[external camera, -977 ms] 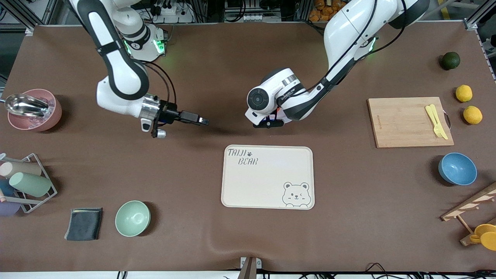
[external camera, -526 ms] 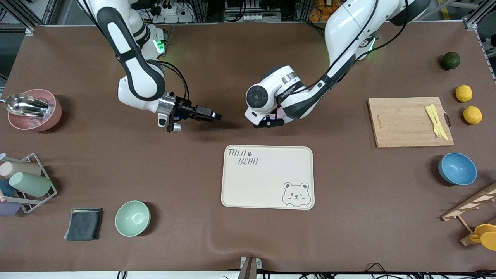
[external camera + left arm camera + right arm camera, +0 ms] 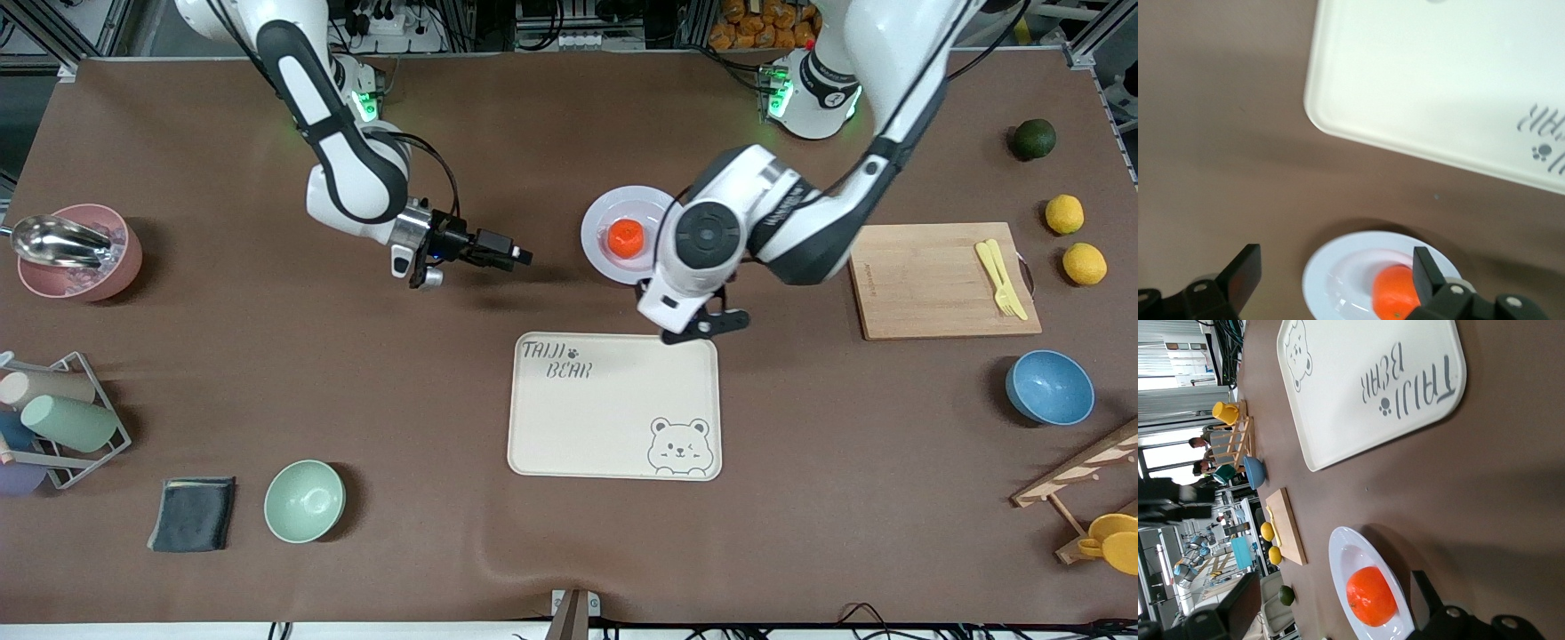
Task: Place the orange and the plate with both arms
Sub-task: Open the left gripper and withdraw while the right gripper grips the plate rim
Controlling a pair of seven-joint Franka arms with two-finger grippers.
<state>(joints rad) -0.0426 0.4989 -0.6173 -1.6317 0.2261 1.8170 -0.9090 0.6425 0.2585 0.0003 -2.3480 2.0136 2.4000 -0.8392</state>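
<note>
Brown table [image 3: 498, 551]: orange [image 3: 625, 238] placed in plate [image 3: 599, 233]; left gripper [image 3: 707, 326] and right gripper [image 3: 511, 256] spread wide, empty, near plate.

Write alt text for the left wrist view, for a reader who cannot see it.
The orange sits in the white plate on the brown table, seen between the open fingers of the left gripper. A corner of the cream bear tray lies close by, apart from the plate.
</note>
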